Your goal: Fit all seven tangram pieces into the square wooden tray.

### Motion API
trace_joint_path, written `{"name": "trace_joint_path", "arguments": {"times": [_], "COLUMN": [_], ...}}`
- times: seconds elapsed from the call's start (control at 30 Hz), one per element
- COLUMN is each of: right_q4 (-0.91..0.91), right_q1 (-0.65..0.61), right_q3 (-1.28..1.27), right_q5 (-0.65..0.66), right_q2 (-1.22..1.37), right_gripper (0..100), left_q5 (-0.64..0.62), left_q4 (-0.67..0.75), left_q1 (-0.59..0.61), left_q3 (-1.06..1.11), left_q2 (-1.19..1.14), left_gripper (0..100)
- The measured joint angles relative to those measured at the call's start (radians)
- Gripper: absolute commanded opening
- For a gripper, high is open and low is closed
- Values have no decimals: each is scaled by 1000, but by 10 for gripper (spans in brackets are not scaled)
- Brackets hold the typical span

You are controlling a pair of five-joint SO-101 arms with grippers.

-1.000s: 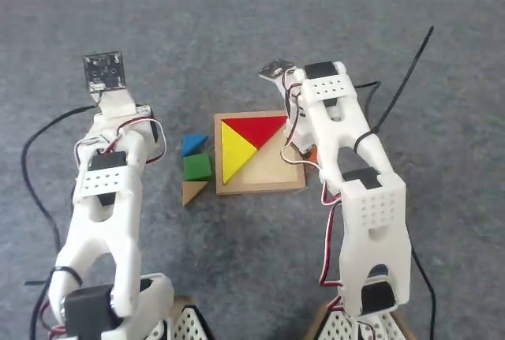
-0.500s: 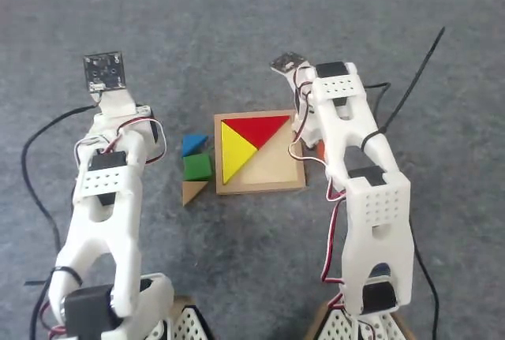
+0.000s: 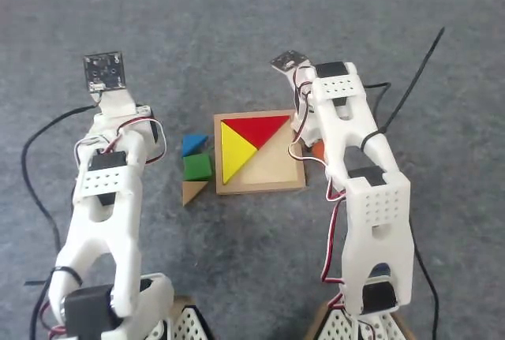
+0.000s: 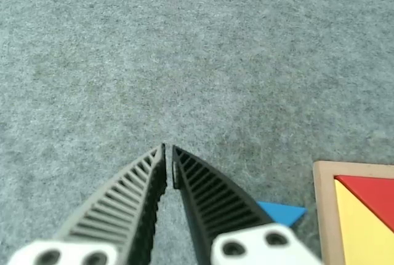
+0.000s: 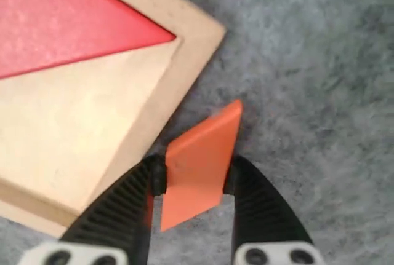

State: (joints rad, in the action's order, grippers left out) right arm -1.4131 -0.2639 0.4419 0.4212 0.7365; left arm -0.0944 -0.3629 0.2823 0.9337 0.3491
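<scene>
The square wooden tray (image 3: 298,176) lies mid-table with a red triangle (image 3: 256,128) and a yellow triangle (image 3: 234,151) in it. In the right wrist view my right gripper (image 5: 194,176) is shut on an orange piece (image 5: 200,163), just off the tray's (image 5: 191,56) corner and low over the carpet. From above, the orange piece (image 3: 317,149) peeks out beside that arm, right of the tray. Left of the tray lie a blue piece (image 3: 193,144), a green square (image 3: 197,167) and a tan triangle (image 3: 192,190). My left gripper (image 4: 168,149) is shut and holds nothing; it hangs over bare carpet with the blue piece (image 4: 280,213) beside it.
Grey carpet covers the whole table. The tray's lower right half is bare wood (image 3: 276,165). A black cable (image 3: 410,80) trails behind the right arm, and another loops left of the left arm (image 3: 31,158).
The right arm shifted a little to the right, off the tray's edge, then held still. The left arm has not moved.
</scene>
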Motion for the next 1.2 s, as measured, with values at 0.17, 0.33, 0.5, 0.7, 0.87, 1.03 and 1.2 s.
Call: {"name": "trace_joint_path", "arguments": {"times": [0.17, 0.33, 0.5, 0.7, 0.87, 1.03, 1.2], "right_q4": [-68, -133, -155, -120, -57, -15, -15], "right_q1": [-3, -2, -18, -86, -153, -170, -178], "right_q3": [57, 130, 187, 193, 196, 196, 215], "right_q5": [-83, -212, -368, -562, -632, -643, -643], "right_q2": [-9, -52, -61, -60, 14, 58, 63], "right_gripper": [37, 37, 37, 42, 42, 131, 331], "left_q5": [0, 0, 0, 0, 0, 0, 0], "left_q4": [0, 0, 0, 0, 0, 0, 0], "left_q1": [0, 0, 0, 0, 0, 0, 0], "left_q3": [0, 0, 0, 0, 0, 0, 0], "left_q2": [0, 0, 0, 0, 0, 0, 0], "left_gripper": [15, 15, 15, 15, 15, 15, 15]}}
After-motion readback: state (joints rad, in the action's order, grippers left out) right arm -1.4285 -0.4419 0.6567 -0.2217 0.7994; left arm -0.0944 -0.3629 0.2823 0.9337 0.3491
